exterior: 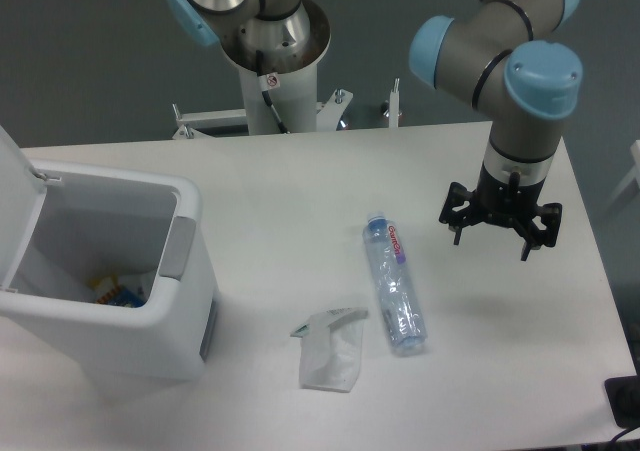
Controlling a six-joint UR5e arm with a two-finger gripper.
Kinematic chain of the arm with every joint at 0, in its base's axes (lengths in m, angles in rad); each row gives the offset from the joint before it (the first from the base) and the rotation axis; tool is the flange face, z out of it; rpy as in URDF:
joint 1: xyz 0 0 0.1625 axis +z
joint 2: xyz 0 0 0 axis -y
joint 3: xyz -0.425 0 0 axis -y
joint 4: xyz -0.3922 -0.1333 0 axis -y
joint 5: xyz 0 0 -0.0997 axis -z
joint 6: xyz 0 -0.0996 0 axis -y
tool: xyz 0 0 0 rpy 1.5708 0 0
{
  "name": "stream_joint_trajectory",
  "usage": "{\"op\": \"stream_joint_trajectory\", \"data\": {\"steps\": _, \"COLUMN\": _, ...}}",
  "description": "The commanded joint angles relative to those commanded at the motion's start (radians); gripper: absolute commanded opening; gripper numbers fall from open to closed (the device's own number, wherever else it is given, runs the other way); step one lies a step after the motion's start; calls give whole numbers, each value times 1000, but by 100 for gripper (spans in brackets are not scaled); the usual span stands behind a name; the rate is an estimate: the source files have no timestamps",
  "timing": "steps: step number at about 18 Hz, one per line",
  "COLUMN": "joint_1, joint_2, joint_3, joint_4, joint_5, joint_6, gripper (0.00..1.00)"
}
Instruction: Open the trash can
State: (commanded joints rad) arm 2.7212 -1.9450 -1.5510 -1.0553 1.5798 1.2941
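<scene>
The trash can (195, 321) is a large white boxy bin at the left of the table. Its lid (18, 196) stands swung up at the far left, so the inside shows, with a small coloured item (115, 291) at the bottom. A grey latch button (180, 247) sits on the rim's right side. My gripper (492, 236) hangs pointing down above the table's right side, far from the can. Its fingers (528, 239) are spread apart and hold nothing.
A clear plastic bottle (393, 283) with a blue cap lies in the table's middle. A small white paper bag (332, 348) lies just left of it. The arm's base column (268, 81) stands at the table's back edge.
</scene>
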Motion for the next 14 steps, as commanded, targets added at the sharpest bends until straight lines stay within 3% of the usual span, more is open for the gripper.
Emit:
{"op": "stream_joint_trajectory", "data": {"steps": 6, "joint_1": 20, "joint_2": -41, "joint_3": 54, "joint_4": -18, "joint_5": 71, "joint_6": 21, "gripper": 100}}
{"op": "stream_joint_trajectory", "data": {"steps": 14, "joint_1": 18, "joint_2": -37, "joint_3": 45, "joint_4": -28, "joint_5": 69, "joint_6": 21, "gripper": 100}}
